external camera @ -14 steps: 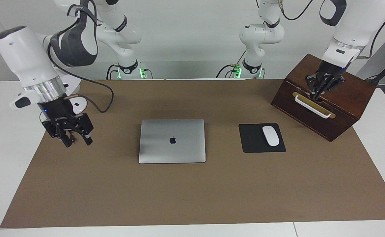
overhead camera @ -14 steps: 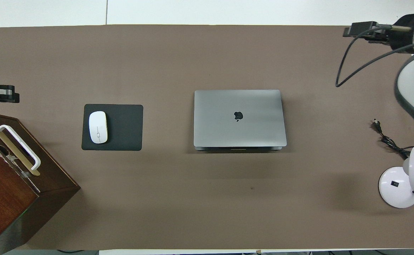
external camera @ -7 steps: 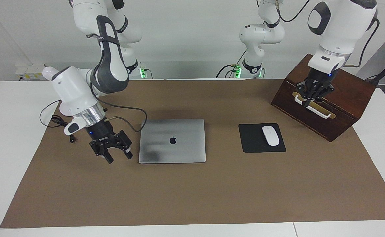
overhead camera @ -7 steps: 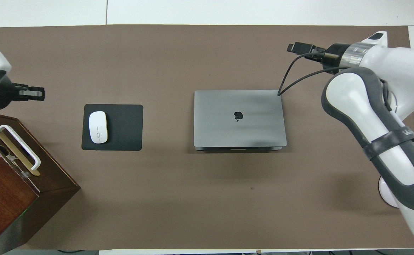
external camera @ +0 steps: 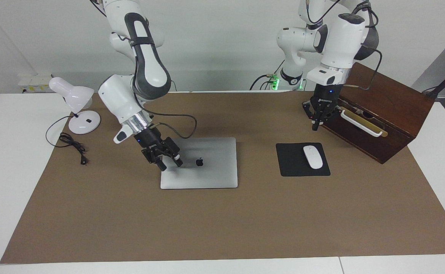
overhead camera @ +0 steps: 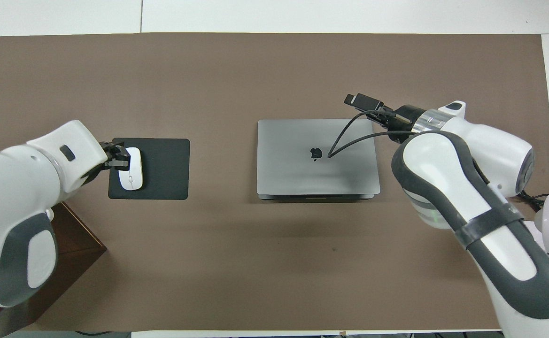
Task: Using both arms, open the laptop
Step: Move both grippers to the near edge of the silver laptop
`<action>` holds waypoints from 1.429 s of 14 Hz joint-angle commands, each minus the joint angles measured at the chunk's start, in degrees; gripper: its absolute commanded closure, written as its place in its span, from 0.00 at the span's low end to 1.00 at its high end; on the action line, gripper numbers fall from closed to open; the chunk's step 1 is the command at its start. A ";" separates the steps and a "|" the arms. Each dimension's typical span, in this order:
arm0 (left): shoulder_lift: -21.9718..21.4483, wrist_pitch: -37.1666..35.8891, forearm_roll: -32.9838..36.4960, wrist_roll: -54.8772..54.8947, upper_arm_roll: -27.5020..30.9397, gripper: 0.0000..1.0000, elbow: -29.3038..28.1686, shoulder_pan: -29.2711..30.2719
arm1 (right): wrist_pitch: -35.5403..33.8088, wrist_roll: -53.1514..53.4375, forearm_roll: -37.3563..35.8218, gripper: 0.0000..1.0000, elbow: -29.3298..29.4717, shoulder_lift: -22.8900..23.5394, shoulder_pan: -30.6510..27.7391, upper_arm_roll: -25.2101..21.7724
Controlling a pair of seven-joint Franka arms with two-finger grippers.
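Observation:
The laptop [external camera: 207, 171] lies closed and flat on the brown mat, its lid with the dark apple logo facing up; it also shows in the overhead view [overhead camera: 302, 173]. My right gripper [external camera: 169, 164] is open and empty. It hangs tilted just over the laptop's side edge toward the right arm's end of the table, and shows in the overhead view [overhead camera: 362, 100] too. My left gripper [external camera: 315, 123] points down over the mouse pad; the overhead view [overhead camera: 120, 157] shows it over the mouse.
A black mouse pad [external camera: 292, 167] with a white mouse [external camera: 312, 156] lies beside the laptop toward the left arm's end. A dark wooden box [external camera: 393, 114] with a white handle [external camera: 361, 122] stands there too. A white desk lamp [external camera: 78, 110] and its cable [external camera: 72, 146] are at the right arm's end.
My right arm has swung in from its end of the table to the laptop's side edge. My left gripper has moved from near the box toward the mouse pad.

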 commanded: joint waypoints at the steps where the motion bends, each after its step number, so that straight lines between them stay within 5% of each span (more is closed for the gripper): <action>1: -4.31 10.67 0.13 -0.48 0.75 1.00 -9.86 -3.92 | 1.86 -0.35 8.84 0.00 -9.32 -7.94 2.90 -0.02; 5: -3.35 26.74 0.13 -4.42 0.83 1.00 -18.91 -9.38 | 10.71 0.96 21.24 0.00 -16.20 -11.38 11.07 -0.02; 12: 10.69 55.93 0.13 -9.62 0.83 1.00 -25.09 -17.29 | 16.69 5.98 27.14 0.00 -22.18 -14.20 16.09 -0.02; 20: 15.55 60.36 0.04 -10.06 0.92 1.00 -25.35 -23.45 | 20.41 5.81 31.37 0.00 -25.79 -17.02 20.32 -0.02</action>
